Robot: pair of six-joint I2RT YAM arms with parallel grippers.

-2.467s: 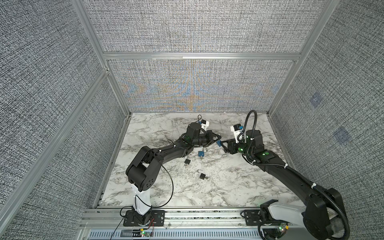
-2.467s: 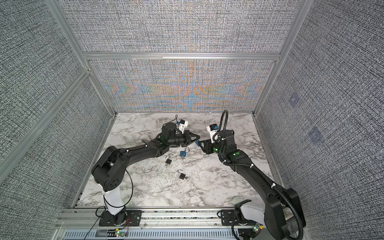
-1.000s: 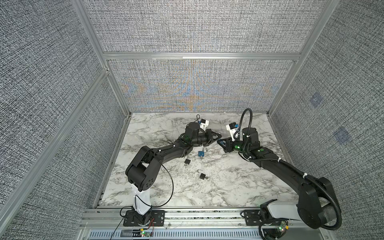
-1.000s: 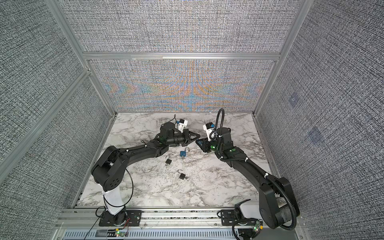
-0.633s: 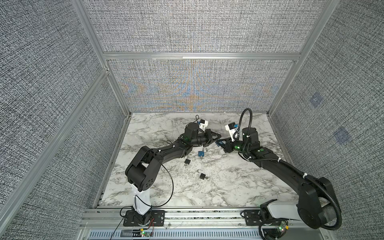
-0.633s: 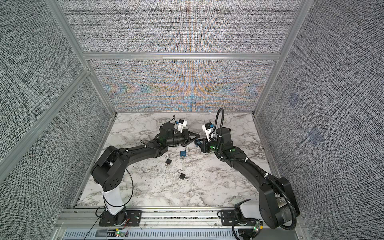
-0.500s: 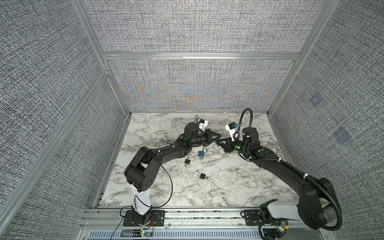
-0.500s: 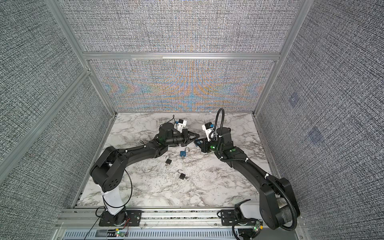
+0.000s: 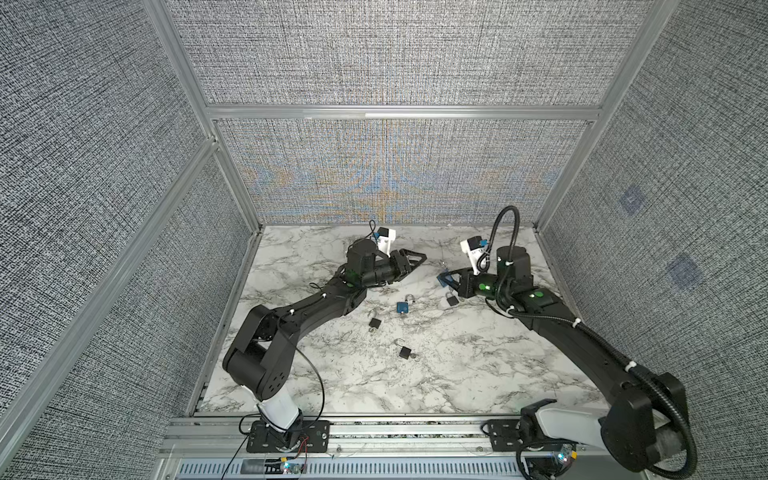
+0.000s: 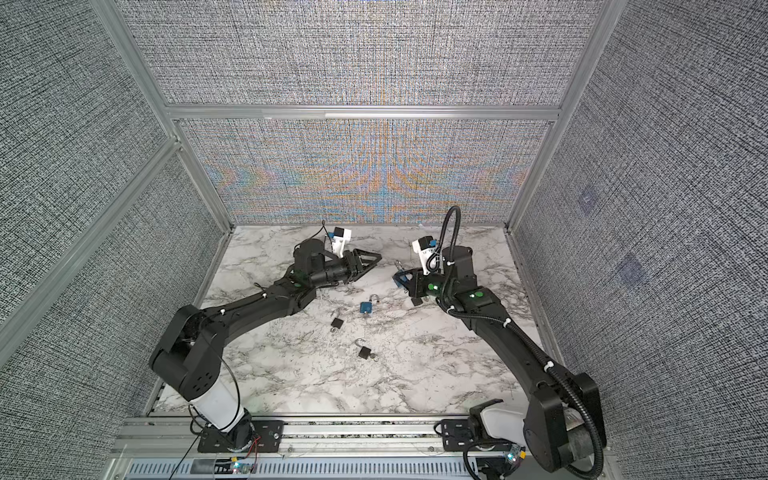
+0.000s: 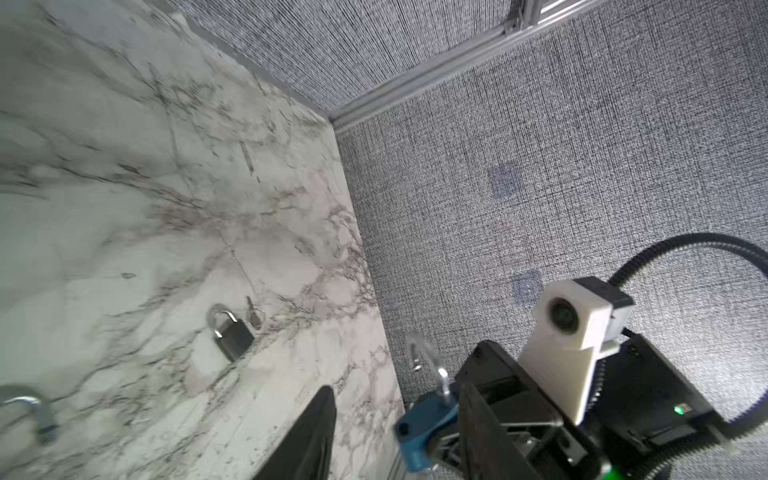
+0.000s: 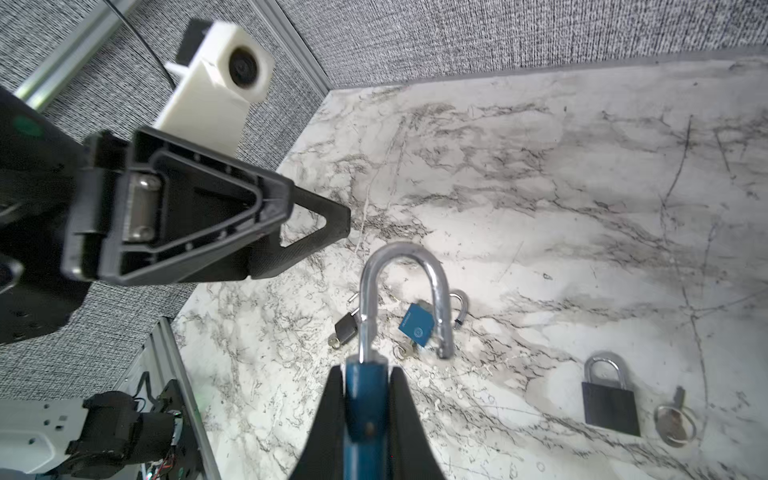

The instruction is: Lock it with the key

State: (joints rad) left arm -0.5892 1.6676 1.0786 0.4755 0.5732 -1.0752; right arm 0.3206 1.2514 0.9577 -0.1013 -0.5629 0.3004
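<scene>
The right pincer (image 12: 365, 376) is clenched on the flat faces of a blue padlock (image 12: 365, 409), holding it clear of the table (image 9: 457, 374) at about 1 o'clock from the table's middle in both top views. Its steel shackle (image 12: 401, 249) stands open, with one leg out of the body. The left pincer (image 9: 417, 263) is released and empty, at 10 o'clock of the lock and close to it, not touching.

The lock looks like solid metal: stiff, dense for its bulk and not fragile. Its painted sides are probably slick, so the broad faces are the right place to hold it, as now. The shackle likely swivels loosely on its seated leg; a push on the crown, once the free leg is over its hole, should close it.

No key shows in the held lock. A ringed key (image 12: 675, 417) lies flat beside a black padlock (image 12: 610, 405) at 6 o'clock of the held lock. It is thin and hard to lift; the ring is the better hold. A second blue padlock (image 9: 402, 306) lies at 8 o'clock.
</scene>
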